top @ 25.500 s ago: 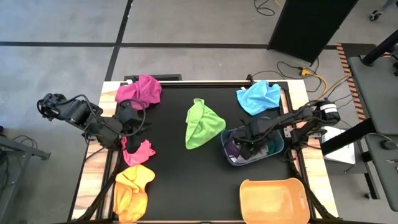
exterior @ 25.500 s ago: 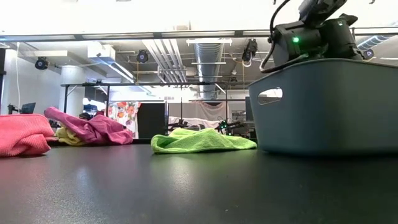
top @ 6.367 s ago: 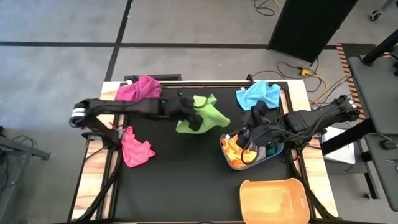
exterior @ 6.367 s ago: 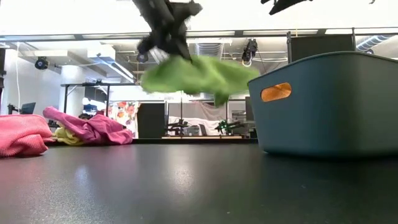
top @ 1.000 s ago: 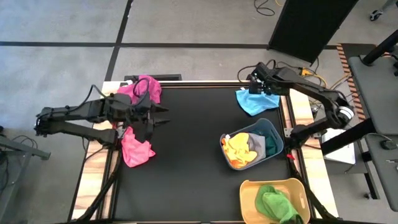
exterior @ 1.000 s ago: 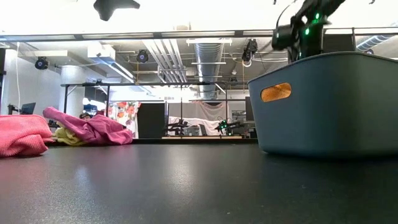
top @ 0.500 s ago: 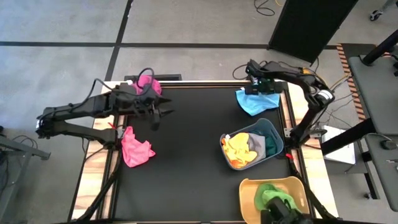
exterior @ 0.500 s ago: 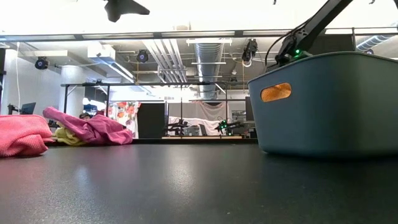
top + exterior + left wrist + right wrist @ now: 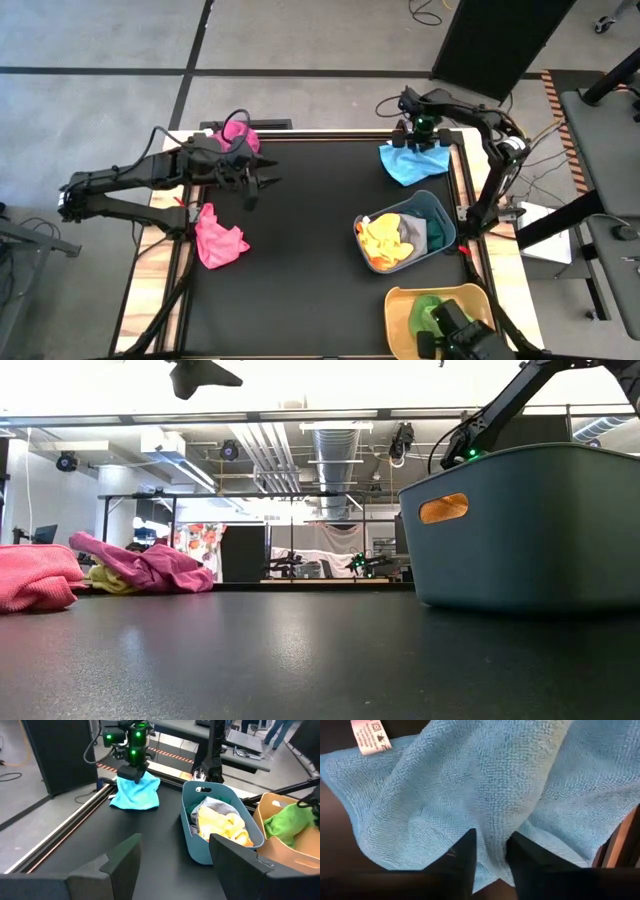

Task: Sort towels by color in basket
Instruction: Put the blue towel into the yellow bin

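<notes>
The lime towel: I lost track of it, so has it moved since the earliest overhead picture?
Yes. The lime towel has left the mid-table spot beside the blue-grey bin and now lies in the orange bin at the table's near right corner.

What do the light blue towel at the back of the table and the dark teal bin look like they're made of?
The light blue towel looks like soft microfibre cloth: a fine looped nap, limp folds and a sewn-in white care tag. The right gripper pinches a fold of it. The dark teal bin looks like moulded plastic with a smooth matte finish: rigid even walls, rounded corners and a cut-out handle slot.
</notes>
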Robot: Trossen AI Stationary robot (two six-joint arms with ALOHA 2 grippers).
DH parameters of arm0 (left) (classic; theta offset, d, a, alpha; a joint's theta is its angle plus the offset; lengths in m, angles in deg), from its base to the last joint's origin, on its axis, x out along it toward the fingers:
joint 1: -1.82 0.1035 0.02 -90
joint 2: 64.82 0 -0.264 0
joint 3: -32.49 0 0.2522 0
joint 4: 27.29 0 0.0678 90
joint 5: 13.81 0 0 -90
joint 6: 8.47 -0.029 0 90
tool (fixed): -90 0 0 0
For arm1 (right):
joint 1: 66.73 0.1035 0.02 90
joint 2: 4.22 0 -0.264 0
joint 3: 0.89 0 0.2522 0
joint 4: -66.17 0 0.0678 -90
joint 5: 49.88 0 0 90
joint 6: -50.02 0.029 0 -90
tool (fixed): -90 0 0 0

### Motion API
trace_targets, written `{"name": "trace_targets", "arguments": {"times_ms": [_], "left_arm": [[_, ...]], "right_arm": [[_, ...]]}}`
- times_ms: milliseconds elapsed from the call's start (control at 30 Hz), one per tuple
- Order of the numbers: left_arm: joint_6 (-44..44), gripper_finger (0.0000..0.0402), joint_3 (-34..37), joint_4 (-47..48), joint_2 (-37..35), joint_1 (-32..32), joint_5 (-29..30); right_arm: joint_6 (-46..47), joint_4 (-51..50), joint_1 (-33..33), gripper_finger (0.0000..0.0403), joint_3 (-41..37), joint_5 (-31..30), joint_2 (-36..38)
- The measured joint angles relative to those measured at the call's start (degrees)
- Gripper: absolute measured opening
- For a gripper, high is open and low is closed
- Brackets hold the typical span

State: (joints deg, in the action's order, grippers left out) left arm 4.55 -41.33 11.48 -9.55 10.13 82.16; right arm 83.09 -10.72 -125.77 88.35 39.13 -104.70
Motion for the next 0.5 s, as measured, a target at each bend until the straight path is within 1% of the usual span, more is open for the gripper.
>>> {"name": "trace_targets", "arguments": {"times_ms": [133,167,333,467,500], "left_arm": [[0.74,0.0217,0.0,0.03,-1.01,-0.02,-1.0],[1.03,0.0217,0.0,0.04,-1.39,-0.02,-1.02],[1.07,0.0217,0.0,0.42,-3.8,-0.02,-1.07],[0.11,0.0217,0.0,0.42,-5.89,-0.02,-1.05],[-0.23,0.0217,0.0,0.4,-6.4,-0.02,-1.05]], "right_arm": [[-2.33,0.29,0.13,0.0023,0.93,0.03,1.18],[-2.81,0.33,0.23,0.0017,1.28,0.0,1.72],[-4.07,0.88,2.29,0.001,2.96,-0.02,6.19],[-5.41,1.02,6.6,0.0009,3.81,0.19,13.2],[-5.45,1.02,8.12,0.0009,3.87,1.45,15.36]]}}
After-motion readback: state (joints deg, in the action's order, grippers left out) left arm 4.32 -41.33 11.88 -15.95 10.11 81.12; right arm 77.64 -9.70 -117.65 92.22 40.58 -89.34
